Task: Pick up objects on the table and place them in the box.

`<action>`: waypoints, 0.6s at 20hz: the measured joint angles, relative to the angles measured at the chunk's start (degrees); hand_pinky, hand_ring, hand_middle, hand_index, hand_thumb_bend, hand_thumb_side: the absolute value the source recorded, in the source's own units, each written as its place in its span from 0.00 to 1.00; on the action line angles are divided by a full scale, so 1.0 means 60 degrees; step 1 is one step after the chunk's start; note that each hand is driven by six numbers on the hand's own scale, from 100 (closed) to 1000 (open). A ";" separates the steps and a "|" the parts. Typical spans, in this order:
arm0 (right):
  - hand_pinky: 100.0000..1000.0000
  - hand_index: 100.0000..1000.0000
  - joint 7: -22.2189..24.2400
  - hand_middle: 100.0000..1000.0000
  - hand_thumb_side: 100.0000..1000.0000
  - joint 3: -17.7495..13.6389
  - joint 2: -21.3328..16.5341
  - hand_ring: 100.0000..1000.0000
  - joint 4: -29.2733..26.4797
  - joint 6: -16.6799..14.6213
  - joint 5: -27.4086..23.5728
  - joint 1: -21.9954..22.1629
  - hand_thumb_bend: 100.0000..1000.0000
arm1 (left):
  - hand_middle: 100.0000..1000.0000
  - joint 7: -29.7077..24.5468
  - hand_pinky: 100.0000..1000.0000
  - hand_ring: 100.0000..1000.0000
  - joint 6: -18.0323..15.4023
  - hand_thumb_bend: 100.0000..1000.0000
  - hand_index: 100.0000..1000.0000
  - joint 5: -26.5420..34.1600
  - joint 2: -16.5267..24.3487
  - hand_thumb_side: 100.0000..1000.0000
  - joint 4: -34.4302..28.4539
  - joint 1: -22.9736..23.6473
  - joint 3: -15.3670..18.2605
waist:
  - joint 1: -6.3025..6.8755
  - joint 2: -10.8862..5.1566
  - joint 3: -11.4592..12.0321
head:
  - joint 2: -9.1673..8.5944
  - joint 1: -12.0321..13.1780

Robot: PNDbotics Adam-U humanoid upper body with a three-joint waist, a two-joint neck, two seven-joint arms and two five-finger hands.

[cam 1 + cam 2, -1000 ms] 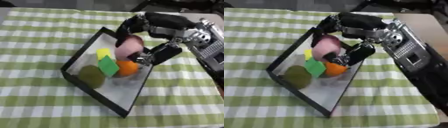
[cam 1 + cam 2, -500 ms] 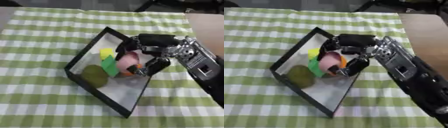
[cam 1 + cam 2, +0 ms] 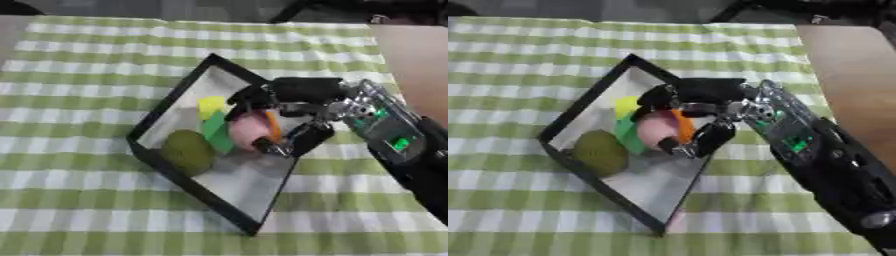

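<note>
Inside the black rectangular box [image 3: 166, 114], right hand [image 3: 297, 100] has fingers [image 3: 308, 139] curled round the pink rounded object [image 3: 248, 131], low for release beside green block [image 3: 213, 130].

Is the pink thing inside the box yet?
Inside, but not let go. The pink object sits within the box walls beside the green block, with the right hand curled round it.

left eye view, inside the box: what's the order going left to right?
Olive-green object → green block → pink object → right hand, curled round the pink object, all in the box.
</note>
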 measured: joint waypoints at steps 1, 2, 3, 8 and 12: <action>0.88 0.92 -0.0089 0.73 0.62 -0.0056 -0.0050 0.99 -0.0040 0.0005 -0.0020 0.0027 0.00 | 0.73 0.0006 0.84 0.70 -0.0004 0.16 0.78 0.0000 -0.0001 0.70 0.0000 0.0004 0.0000 | 0.0000 0.0000 -0.0030 | 0.0000 -0.0029; 0.89 0.93 -0.0171 0.74 0.70 -0.0105 -0.0100 0.99 -0.0071 0.0006 -0.0081 0.0058 0.00 | 0.73 0.0015 0.84 0.70 -0.0009 0.16 0.78 0.0000 -0.0002 0.70 0.0000 0.0013 0.0000 | 0.0000 0.0000 -0.0065 | 0.0000 -0.0048; 0.89 0.94 -0.0238 0.75 0.76 -0.0138 -0.0161 0.99 -0.0110 0.0002 -0.0169 0.0077 0.00 | 0.73 0.0024 0.84 0.70 -0.0010 0.16 0.78 0.0000 -0.0002 0.69 0.0000 0.0018 0.0000 | 0.0000 0.0000 -0.0096 | 0.0000 -0.0055; 0.89 0.94 -0.0330 0.75 0.88 -0.0242 -0.0379 1.00 -0.0257 -0.0074 -0.0472 0.0087 0.00 | 0.73 0.0040 0.84 0.70 -0.0020 0.16 0.78 0.0000 -0.0004 0.69 0.0000 0.0024 0.0000 | 0.0010 0.0000 -0.0163 | 0.0000 -0.0041; 0.89 0.94 -0.0356 0.75 0.83 -0.0341 -0.0478 0.99 -0.0357 -0.0109 -0.0482 0.0156 0.00 | 0.73 0.0039 0.84 0.70 -0.0021 0.17 0.78 0.0000 -0.0006 0.69 0.0000 0.0039 0.0000 | 0.0045 0.0000 -0.0164 | 0.0000 -0.0036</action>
